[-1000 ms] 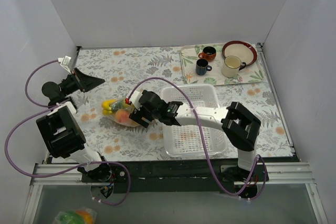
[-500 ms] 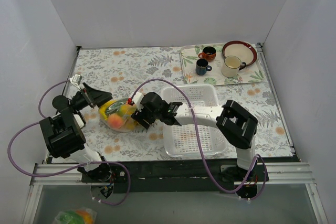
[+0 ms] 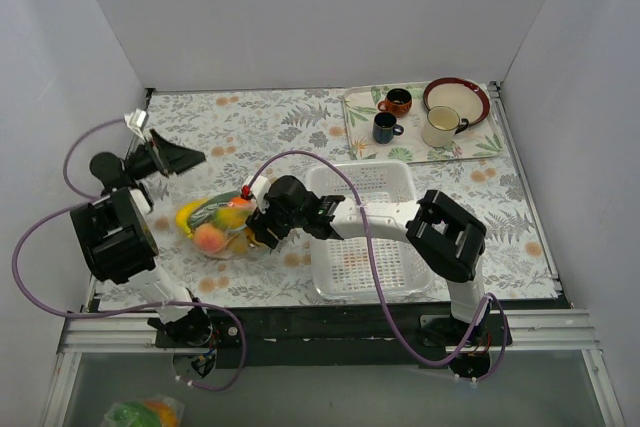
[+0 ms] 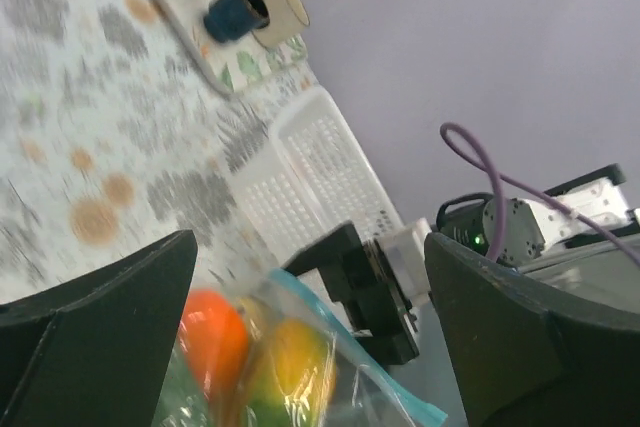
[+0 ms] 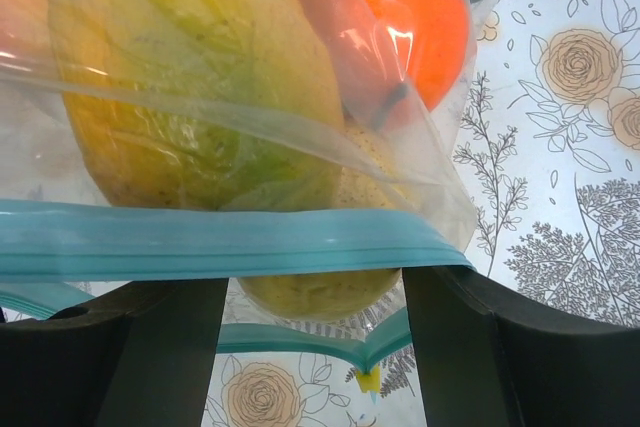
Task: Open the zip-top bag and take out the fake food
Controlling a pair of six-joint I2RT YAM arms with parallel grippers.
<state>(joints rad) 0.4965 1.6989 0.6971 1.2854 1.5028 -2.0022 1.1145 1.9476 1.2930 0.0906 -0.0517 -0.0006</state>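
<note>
The zip-top bag (image 3: 216,227) lies on the flowered table left of centre, holding the fake food: an orange fruit (image 3: 208,238), a banana (image 3: 190,215) and green pieces. My right gripper (image 3: 258,232) is at the bag's right end. In the right wrist view the right gripper (image 5: 312,347) has closed on the bag. The pale blue zip strip (image 5: 220,242) lies across its fingers, with the mouth parted and a yellow fruit (image 5: 320,292) in the gap. An orange fruit (image 5: 415,17) shows higher up. My left gripper (image 3: 185,157) is open and empty, apart from the bag at the far left; the bag (image 4: 290,367) shows low between its fingers.
A white perforated basket (image 3: 412,187) stands right of the bag, under my right arm; it also shows in the left wrist view (image 4: 310,177). A tray (image 3: 360,112) at the back right holds two small mugs, a cream mug and a red-rimmed plate. Walls close in on the left and right.
My left gripper came in to the bag's left end, then drew back up and left, open. The bag has shifted a little left and nearer. My right gripper stays at its mouth.
</note>
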